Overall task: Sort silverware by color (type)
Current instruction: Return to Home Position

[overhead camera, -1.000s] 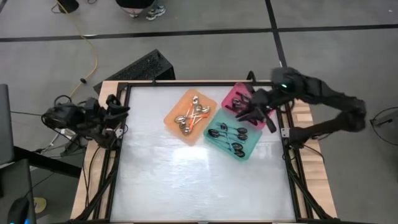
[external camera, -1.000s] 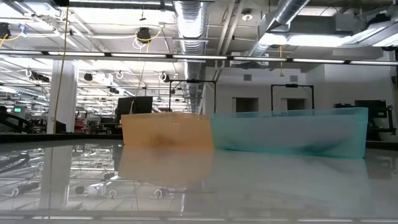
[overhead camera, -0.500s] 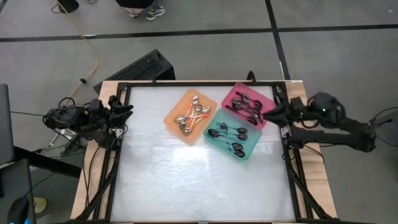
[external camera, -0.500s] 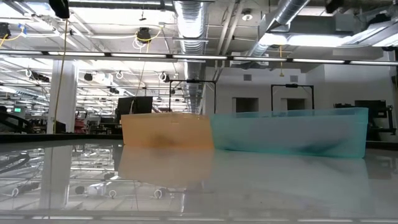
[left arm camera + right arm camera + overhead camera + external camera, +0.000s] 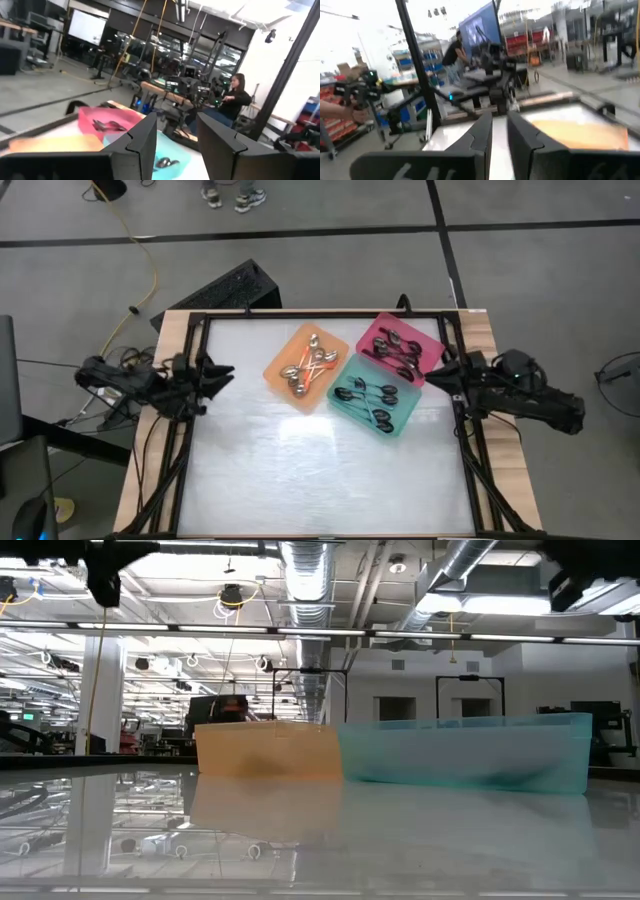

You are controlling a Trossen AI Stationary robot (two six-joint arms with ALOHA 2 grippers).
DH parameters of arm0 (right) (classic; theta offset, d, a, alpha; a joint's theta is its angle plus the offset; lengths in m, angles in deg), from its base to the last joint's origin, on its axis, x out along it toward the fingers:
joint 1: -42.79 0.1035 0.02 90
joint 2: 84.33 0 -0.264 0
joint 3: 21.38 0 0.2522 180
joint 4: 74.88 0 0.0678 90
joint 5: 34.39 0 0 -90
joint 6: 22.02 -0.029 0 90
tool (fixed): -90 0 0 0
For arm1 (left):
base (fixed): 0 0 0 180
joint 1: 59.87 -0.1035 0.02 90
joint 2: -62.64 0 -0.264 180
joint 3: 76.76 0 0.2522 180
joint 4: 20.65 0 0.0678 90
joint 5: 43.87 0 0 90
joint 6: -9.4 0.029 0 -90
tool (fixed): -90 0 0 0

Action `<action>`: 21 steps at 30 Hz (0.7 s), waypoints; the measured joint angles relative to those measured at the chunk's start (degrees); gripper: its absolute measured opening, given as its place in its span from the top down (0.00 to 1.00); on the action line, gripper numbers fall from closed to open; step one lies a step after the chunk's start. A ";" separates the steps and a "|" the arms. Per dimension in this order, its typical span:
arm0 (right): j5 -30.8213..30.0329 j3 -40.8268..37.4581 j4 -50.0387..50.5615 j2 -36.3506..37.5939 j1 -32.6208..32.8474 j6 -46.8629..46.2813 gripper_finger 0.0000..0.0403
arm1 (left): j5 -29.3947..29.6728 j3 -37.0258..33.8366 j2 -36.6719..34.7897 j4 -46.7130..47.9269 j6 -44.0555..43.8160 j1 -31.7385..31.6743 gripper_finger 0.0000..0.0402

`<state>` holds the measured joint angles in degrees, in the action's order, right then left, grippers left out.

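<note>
- We find all the silverware in three trays grouped on the far half of the table (image 5: 300, 470), right of its centre.
- The orange-handled spoons (image 5: 307, 366) lie in the orange tray (image 5: 272, 374), which sits at an angle to the table edges. Their long axes cross one another. The orange handles meet near the tray's middle, and the shiny bowls point outward, one to the far corner and others to the near-left side.
- The teal-handled spoons (image 5: 372, 395) lie in the teal tray (image 5: 404, 427), just beside the orange tray on its right. Most run roughly along the tray's length, from far-left to near-right. We cannot tell which way every bowl faces.
- The black spoons (image 5: 400, 350) lie in the pink tray (image 5: 370, 335), just beside the teal tray's far side. They lie roughly along that tray's length, with bowls at both ends of the tray.
- In the low view, the orange and teal tray walls stand side by side and hide their contents.
- The left gripper (image 5: 222, 370) sits at the table's left edge, well apart from the trays, pointing right. Its fingers are spread with nothing between them.
- The right gripper (image 5: 432, 370) sits at the right edge, near the pink tray, pointing left. A narrow gap separates its fingers, which hold nothing.
</note>
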<state>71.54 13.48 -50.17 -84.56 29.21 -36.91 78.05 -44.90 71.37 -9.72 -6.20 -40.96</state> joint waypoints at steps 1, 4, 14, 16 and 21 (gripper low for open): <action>0.04 -0.46 0.48 -0.15 0.04 -0.14 0.83 | -0.44 -1.48 -0.19 -1.41 -0.58 0.00 0.70; 0.53 -2.66 -3.10 -1.26 0.20 -0.75 0.83 | -1.29 -5.58 -0.30 -6.09 -2.50 0.00 0.70; 0.54 -11.93 -14.44 -1.07 4.56 -1.34 0.83 | -2.75 -17.47 -0.26 -21.07 -5.90 0.00 0.70; 0.22 -13.01 -14.99 -0.76 5.44 -1.56 0.83 | -2.74 -17.46 -0.30 -20.52 -6.13 0.00 0.70; -1.66 -16.62 -17.65 -0.76 7.57 -2.20 0.83 | -2.71 -17.46 -0.28 -20.26 -5.54 0.00 0.70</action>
<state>69.88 -3.14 -67.82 -85.32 36.79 -39.10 75.34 -62.36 71.09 -29.98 -11.74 -40.96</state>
